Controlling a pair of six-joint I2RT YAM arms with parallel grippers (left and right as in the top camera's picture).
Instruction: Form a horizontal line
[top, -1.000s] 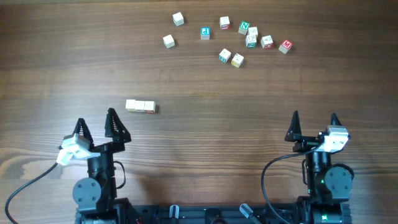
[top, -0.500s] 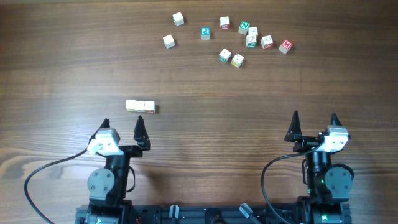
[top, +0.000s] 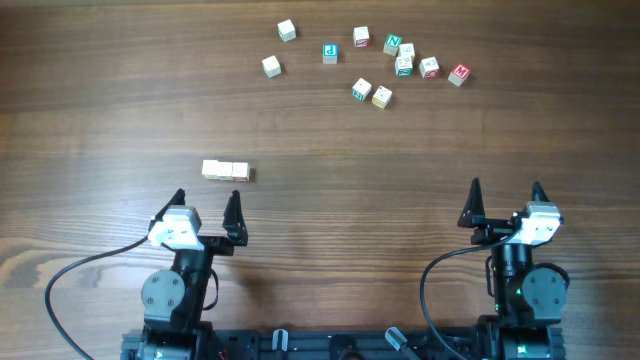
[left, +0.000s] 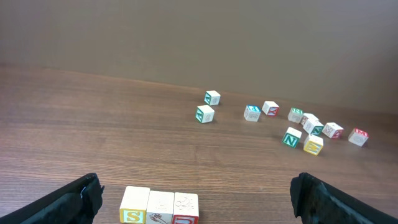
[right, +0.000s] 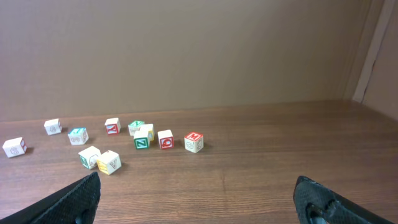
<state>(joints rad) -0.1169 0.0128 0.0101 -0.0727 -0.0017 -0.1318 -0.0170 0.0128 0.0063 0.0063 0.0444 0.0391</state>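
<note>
the horizontal line (top: 226, 171), toward the table's (top: 100, 100) near edge — likely light, hard, loose cubes; squeeze endwise. left gripper (top: 205, 195), right gripper (top: 506, 185): wide, empty.

On the table (top: 100, 110), the horizontal line (top: 225, 171) sits left of centre, three cubes touching side to side, running left-right. The left gripper (top: 206, 195) is just nearside of it. The right gripper (top: 505, 185) is at near right, well apart. Loose cubes (top: 381, 96) are scattered on the far side, centre to right, well apart from the line.
</note>
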